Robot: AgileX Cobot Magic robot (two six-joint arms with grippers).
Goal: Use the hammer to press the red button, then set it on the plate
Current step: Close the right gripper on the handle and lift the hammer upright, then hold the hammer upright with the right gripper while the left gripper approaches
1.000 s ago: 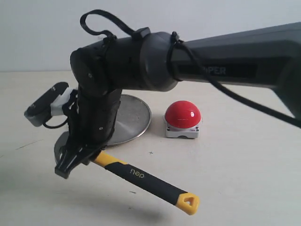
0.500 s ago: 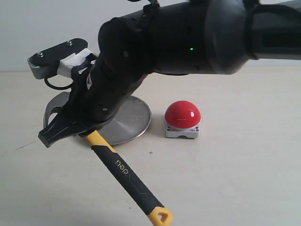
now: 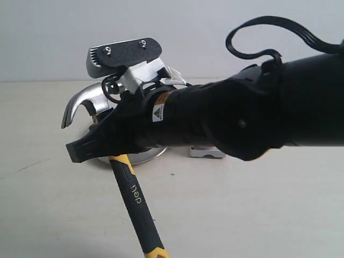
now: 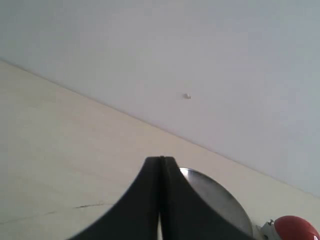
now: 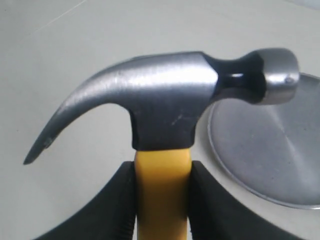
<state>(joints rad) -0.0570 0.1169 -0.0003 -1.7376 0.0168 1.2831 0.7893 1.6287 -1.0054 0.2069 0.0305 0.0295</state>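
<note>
Firmly the right claw (image 5: 162, 175) grips the hammer (image 5: 165, 105) just below its head.

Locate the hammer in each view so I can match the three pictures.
Exterior view: the hammer is left of centre, head raised, handle slanting down to the bottom edge.
Left wrist view: not in it.
Right wrist view: the hammer fills the middle of the picture, head and yellow neck only.
Shared landmark: the plate, seen in all three views.
</note>
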